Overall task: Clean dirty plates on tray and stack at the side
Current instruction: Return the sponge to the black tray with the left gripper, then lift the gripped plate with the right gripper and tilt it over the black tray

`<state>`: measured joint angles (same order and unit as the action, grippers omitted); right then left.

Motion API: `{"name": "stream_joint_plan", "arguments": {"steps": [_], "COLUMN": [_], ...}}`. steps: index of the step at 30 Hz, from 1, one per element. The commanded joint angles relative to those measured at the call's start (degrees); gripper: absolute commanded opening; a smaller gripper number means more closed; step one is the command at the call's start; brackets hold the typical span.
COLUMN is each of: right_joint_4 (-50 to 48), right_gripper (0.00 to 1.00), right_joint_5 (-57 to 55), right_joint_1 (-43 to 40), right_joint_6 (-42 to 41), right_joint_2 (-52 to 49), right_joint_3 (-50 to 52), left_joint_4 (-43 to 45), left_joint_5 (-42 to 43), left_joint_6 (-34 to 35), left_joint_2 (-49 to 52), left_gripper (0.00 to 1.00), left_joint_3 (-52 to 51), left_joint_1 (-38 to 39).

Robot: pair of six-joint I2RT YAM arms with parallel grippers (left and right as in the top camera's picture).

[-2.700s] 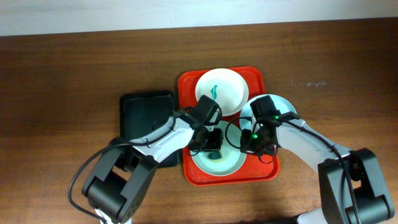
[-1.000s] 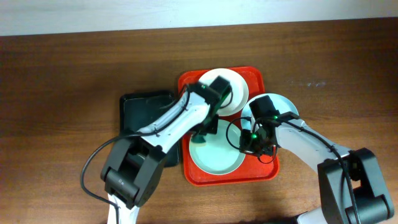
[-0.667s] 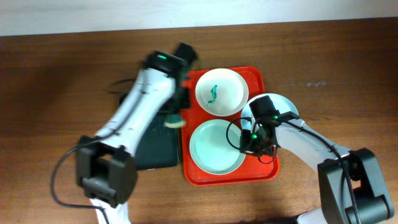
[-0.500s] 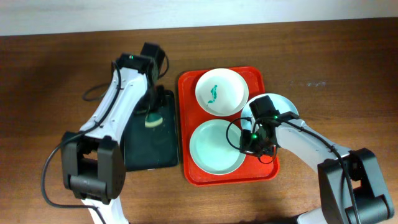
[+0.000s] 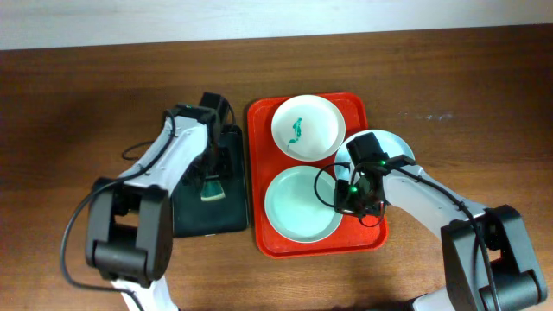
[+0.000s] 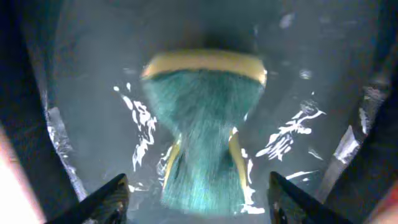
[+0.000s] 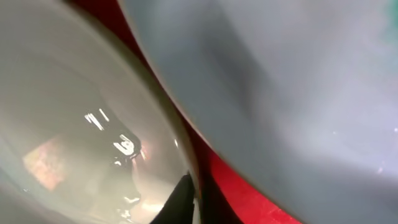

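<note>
The red tray (image 5: 259, 117) holds a white plate (image 5: 315, 117) with a teal smear at the back and a pale mint plate (image 5: 294, 212) with no smear at the front. A pale blue plate (image 5: 399, 149) lies over the tray's right edge, mostly under my right arm. My right gripper (image 5: 344, 197) is shut on the mint plate's right rim (image 7: 177, 149), with the red tray (image 7: 249, 183) and blue plate (image 7: 280, 93) just beyond. My left gripper (image 5: 211, 173) hovers open over a green sponge (image 6: 202, 124); its fingers (image 6: 109, 198) stand clear on either side.
The sponge (image 5: 212, 188) lies on a black tray (image 5: 194, 220) left of the red one. Dark wood table (image 5: 86, 104) stretches around both trays, with a pale wall strip along the back.
My left arm swung off the mint plate, carried the sponge left to the black tray and opened, leaving it there. The right gripper kept its hold on the mint plate's rim.
</note>
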<state>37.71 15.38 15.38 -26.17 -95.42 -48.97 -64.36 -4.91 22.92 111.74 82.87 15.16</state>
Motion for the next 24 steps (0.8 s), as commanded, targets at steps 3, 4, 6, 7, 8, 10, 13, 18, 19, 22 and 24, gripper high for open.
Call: {"name": "stream_joint_plan", "arguments": {"steps": [3,4,6,7,8,10,13,18,19,22,24], "right_joint_4": [6.9,9.4,13.9,16.9,18.8,21.0,22.6,20.6,18.6,13.2,9.7], "right_gripper": [0.04,0.04,0.04,0.04,0.04,0.04,0.04,0.04,0.04,0.04,0.04], "right_joint_5": [-4.7,-6.5,-10.1,-10.7,-10.8,-11.0,-11.0,-16.6,-19.7,-30.2,-35.8], "right_joint_1": [0.1,0.4,1.4,2.7,3.7,5.4,8.5,15.1,17.0,22.3,25.0], "right_joint_6": [2.1,2.1,2.5,4.5,5.2,6.1,6.3,6.2,6.3,6.3,6.5], "right_joint_2": [-0.5,-0.1,0.6,1.0,1.0,1.0,1.0,1.0,1.0,-0.3,-1.9], "right_joint_3": [-4.8,-6.7,-10.5,-14.1,-16.6,-20.8,-27.9,-35.7,-35.8,-35.8,-35.8], "left_joint_4": [-5.7,-6.5,-8.6,-10.2,-10.9,-12.5,-14.6,-15.3,-15.2,-15.3,-15.3], "left_joint_5": [0.2,0.2,-0.5,-1.3,-1.8,-3.6,-4.6,-4.6,-4.6,-4.6,-4.6], "left_joint_6": [-0.7,-0.7,-0.7,-0.7,-0.7,-0.7,-0.7,-0.7,-0.7,-0.7,-0.7], "left_joint_2": [-12.6,-14.5,-18.6,-21.6,-23.1,-26.1,-29.0,-30.0,-30.0,-30.0,-30.0], "left_gripper": [0.79,0.88,1.0,1.0,1.0,1.0,0.99,0.99,0.99,1.0,0.99], "left_joint_3": [6.1,6.1,6.1,6.1,6.1,6.1,6.1,6.1,6.1,6.1,6.1], "left_joint_1": [-4.4,-5.4,-7.8,-10.0,-11.2,-13.9,-17.0,-19.0,-19.0,-19.0,-19.0]}}
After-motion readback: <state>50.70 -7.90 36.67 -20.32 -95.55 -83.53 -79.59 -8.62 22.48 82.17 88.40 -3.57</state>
